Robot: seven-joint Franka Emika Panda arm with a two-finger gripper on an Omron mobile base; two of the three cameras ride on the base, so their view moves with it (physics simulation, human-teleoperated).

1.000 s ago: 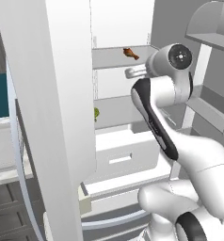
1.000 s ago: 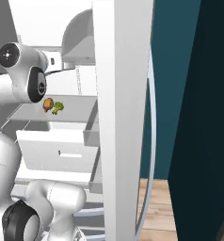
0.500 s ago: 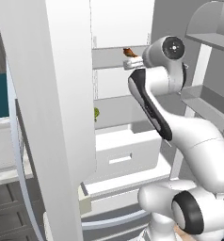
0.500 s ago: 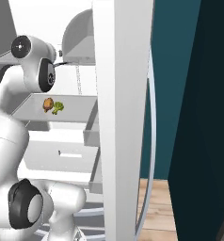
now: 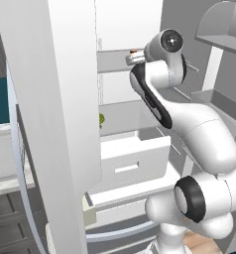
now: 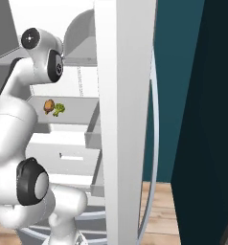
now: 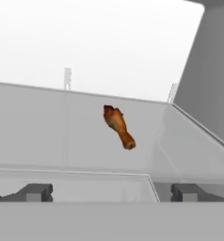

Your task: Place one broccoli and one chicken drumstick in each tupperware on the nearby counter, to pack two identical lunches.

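Observation:
A brown chicken drumstick (image 7: pixel 118 126) lies on a pale grey fridge shelf (image 7: pixel 48 141), ahead of my gripper (image 7: pixel 113 193) and apart from it. The gripper is open, its fingertips (image 7: pixel 38 192) wide apart with nothing between them. In the left base view my hand reaches in over the upper shelf (image 5: pixel 112 63), where a bit of that drumstick (image 5: pixel 134 51) peeks out. On a lower shelf lie another drumstick (image 6: pixel 49 106) and a broccoli (image 6: pixel 59 109), side by side; the broccoli (image 5: pixel 101 119) peeks past the door edge. The tupperware is out of view.
The open white fridge door (image 5: pixel 55 99) stands close on the left of the arm, with another door edge (image 6: pixel 123 119) on its right. A white drawer (image 5: pixel 132 161) sticks out below the shelves. A strip of counter (image 5: pixel 0 154) over dark drawers shows far left.
The arm has risen and stretched further into the fridge toward the upper shelf. The gripper has stayed open, and the food has not moved.

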